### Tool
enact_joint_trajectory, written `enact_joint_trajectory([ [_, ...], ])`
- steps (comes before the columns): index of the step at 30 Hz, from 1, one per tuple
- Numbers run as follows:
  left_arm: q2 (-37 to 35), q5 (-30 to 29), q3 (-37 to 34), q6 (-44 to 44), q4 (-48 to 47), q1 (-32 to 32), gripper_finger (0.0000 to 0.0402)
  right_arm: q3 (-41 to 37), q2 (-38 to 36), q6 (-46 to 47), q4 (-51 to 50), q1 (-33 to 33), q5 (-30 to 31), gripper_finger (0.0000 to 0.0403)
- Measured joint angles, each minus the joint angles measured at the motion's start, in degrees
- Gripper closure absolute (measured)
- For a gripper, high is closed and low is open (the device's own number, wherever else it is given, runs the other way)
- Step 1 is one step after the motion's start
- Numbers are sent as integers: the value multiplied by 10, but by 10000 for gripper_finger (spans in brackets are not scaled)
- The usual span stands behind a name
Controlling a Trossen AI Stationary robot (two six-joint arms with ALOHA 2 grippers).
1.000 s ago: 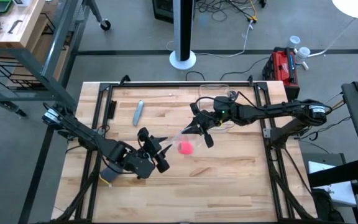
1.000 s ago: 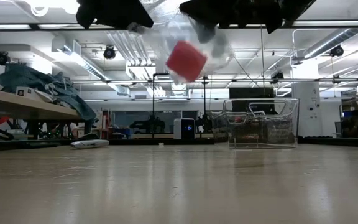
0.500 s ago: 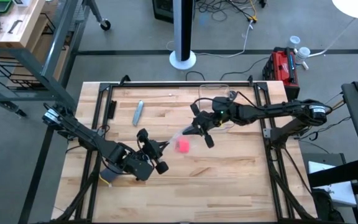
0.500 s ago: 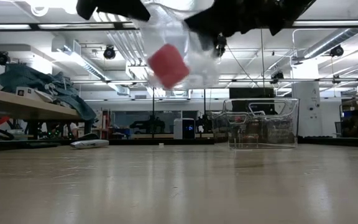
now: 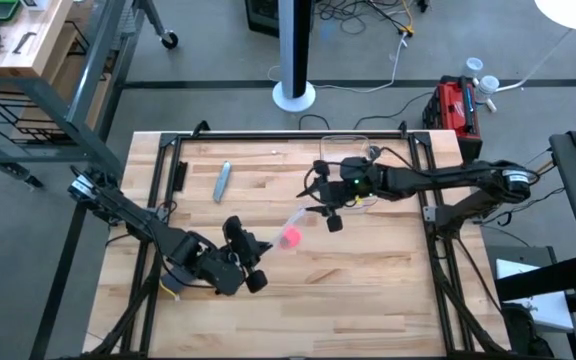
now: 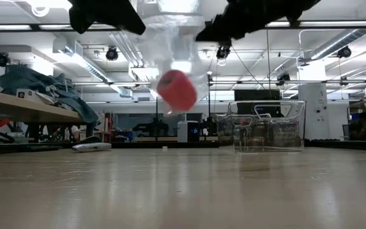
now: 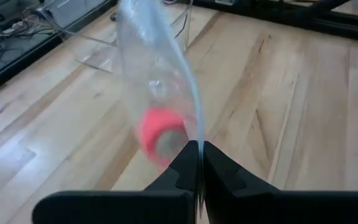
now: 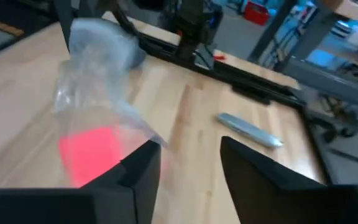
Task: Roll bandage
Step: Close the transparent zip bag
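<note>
The bandage (image 5: 290, 237) is a compact pink-red roll inside a clear crinkled plastic bag (image 5: 298, 222). In the low view the bag (image 6: 170, 51) hangs above the table with the bandage (image 6: 176, 90) in its lower part. My left gripper (image 5: 264, 245) is shut on the bag, just left of the roll. My right gripper (image 5: 326, 210) stands open at the bag's far-right end. In the right wrist view the bag (image 8: 95, 74) and the bandage (image 8: 89, 152) lie beside one finger (image 8: 143, 167). My left gripper pinches a thin edge of the clear bag (image 7: 195, 140) between its two fingertips, just beside the bandage (image 7: 159, 134). Its fingers slant down from the table's near left. The bag is lifted clear of the table, and the roll hangs inside it. Whether my right gripper touches the bag, I cannot tell.
A clear plastic box (image 5: 346, 150) stands at the table's far side, right of centre (image 6: 269, 125). A slim silver-grey object (image 5: 222, 180) lies on the far left part of the tabletop. Bare wood lies below and in front of the hanging bag.
My left gripper has shut on the bag's edge. My right gripper has opened, turned at the wrist and drawn slightly toward the far edge. The bag has swung toward the table's left, and the bandage hangs lower than before.
</note>
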Motion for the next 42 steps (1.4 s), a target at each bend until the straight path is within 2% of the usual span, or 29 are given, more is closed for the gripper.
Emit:
enact_joint_trajectory([
  [5, 12, 0, 0, -3, 5, 0, 401, 21, -18, 2, 2, 7, -36, 220],
  [14, 13, -4, 0, 25, 53, -1, 401, 79, 8, 11, -5, 46, -129, 223],
  [16, 14, -5, 0, 25, 56, -1, 401, 98, 8, 8, -36, 49, -145, 225],
  [21, 22, -5, 1, 25, 65, -1, 401, 127, 11, -35, -111, 49, -144, 229],
  [28, 22, -6, 0, 26, 68, -1, 401, 131, 10, -74, -101, 48, -140, 227],
  [33, 22, -7, 0, 26, 69, -1, 401, 127, -18, -75, -99, 0, -119, 233],
  [35, 22, -7, 0, 26, 74, -1, 401, 120, -24, -60, -98, -33, -148, 235],
  [39, 22, -7, 0, 27, 84, -1, 401, 108, -21, -26, -77, -83, -245, 236],
  [42, 22, -7, 0, 27, 83, -1, 401, 103, -18, -23, -68, -104, -264, 236],
])
